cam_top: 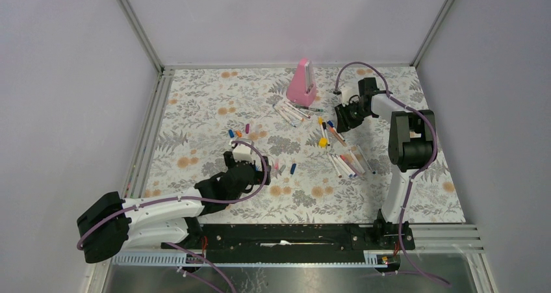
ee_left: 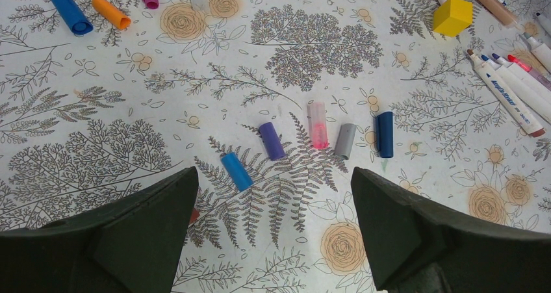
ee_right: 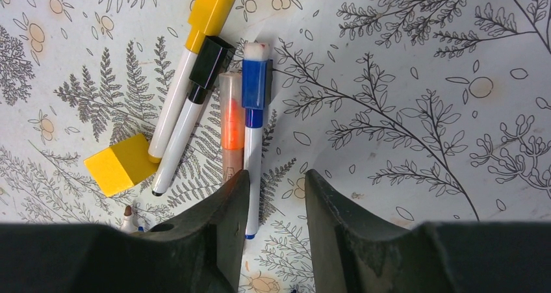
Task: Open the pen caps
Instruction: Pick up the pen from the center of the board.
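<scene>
Loose pen caps lie on the floral cloth ahead of my left gripper: a blue cap, a purple cap, a pink cap, a grey cap and a navy cap. Its jaws stand wide open over bare cloth. My right gripper hovers partly open over capped pens. The blue-capped pen lies with its tail in the gap beside the left finger, not clamped. Yellow-capped and black-capped pens lie beside it. From above, the left gripper is mid-table and the right gripper is just right of centre.
A tall pink wedge stands at the back centre. A yellow cube sits by the capped pens. Uncapped white markers lie in a row at the right. More caps, blue and orange, lie far left.
</scene>
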Available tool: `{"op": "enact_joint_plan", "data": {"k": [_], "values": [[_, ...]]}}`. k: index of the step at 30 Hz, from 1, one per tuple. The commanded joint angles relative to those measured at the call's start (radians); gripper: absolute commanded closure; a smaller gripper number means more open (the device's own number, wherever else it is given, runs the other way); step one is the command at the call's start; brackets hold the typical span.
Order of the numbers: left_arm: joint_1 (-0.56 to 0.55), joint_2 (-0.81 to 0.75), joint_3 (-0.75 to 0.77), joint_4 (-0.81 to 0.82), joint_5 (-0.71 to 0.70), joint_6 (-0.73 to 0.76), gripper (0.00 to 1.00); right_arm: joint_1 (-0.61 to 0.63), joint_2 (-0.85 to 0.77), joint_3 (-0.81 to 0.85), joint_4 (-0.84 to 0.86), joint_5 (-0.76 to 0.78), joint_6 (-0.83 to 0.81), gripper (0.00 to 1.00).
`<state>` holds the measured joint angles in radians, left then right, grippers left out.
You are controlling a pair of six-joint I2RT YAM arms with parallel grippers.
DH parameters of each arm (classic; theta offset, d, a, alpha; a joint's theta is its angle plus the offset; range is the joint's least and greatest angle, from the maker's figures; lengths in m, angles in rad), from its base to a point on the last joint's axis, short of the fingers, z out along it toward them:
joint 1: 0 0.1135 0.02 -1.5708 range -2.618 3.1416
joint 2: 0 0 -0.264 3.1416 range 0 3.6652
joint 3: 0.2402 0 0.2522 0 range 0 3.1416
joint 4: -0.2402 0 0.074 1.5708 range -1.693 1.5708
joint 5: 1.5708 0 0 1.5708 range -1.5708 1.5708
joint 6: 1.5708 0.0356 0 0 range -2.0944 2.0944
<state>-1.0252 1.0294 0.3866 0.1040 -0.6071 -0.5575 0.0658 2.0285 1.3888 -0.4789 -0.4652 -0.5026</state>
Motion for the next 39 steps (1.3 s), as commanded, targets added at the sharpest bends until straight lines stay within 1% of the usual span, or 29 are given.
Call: {"op": "enact_joint_plan", "data": {"k": [1, 12, 22, 30, 35, 39], "values": [[0.007, -0.001, 0.012, 0.046, 0.013, -0.002, 0.01, 0.010, 0.012, 0.030, -0.015, -0.023, -0.002, 0.57], [0.010, 0.000, 0.012, 0.046, 0.017, -0.002, 0.01, 0.022, 0.020, 0.024, -0.016, 0.017, -0.014, 0.57], [0.011, -0.002, 0.009, 0.048, 0.018, -0.002, 0.01, 0.034, 0.027, 0.018, -0.029, 0.037, -0.037, 0.55], [0.012, -0.008, 0.006, 0.051, 0.018, -0.003, 0.01, 0.048, 0.029, 0.009, -0.014, 0.153, -0.060, 0.58], [0.013, -0.011, 0.003, 0.051, 0.018, -0.004, 0.01, 0.052, 0.032, 0.007, -0.007, 0.211, -0.070, 0.63], [0.013, -0.013, 0.001, 0.051, 0.018, -0.004, 0.01, 0.052, 0.034, -0.002, 0.003, 0.248, -0.081, 0.63]]}}
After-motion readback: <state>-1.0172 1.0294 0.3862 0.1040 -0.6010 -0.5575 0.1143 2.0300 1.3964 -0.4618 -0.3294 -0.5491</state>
